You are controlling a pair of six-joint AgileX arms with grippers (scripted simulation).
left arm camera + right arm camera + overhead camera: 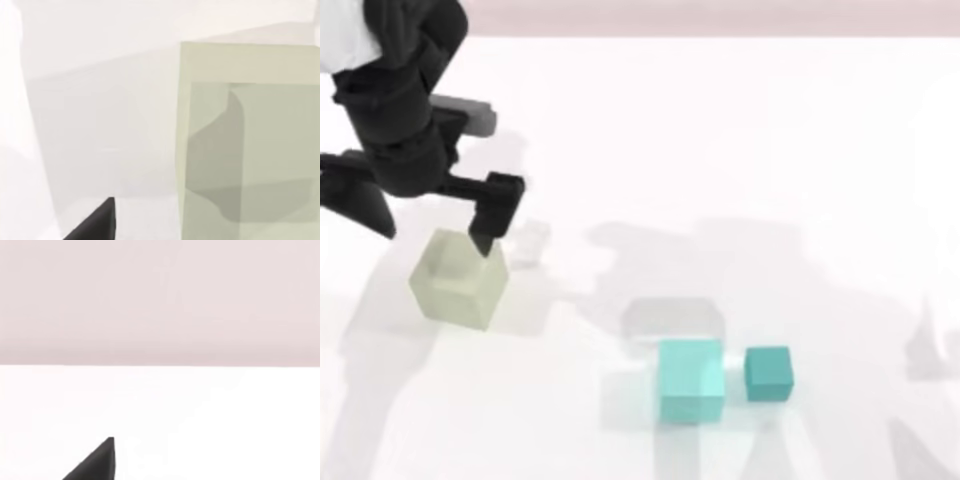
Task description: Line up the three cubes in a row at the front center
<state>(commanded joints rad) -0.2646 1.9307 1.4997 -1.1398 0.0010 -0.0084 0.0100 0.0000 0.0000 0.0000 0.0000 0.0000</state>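
A: From the top, where are the 3 cubes?

B: The medium cyan cube (691, 381) sits at the front middle of the white surface (740, 150). The small teal cube (767, 373) is just beside it on the right, not touching. The big pale cube (458, 280) is well off to its left and farther back.

A: And the left end effector (425, 225)?

B: It is spread wide open over the big pale cube. 1 dark finger (490, 215) points down at its back right top edge.

A: The left wrist view?

B: The big pale cube (250, 145) looks very close. A dark fingertip (95, 222) shows apart from it.

A: The right wrist view?

B: Only a dark fingertip (95, 462) over the bare surface (200, 420). I cannot tell if that end effector is open.
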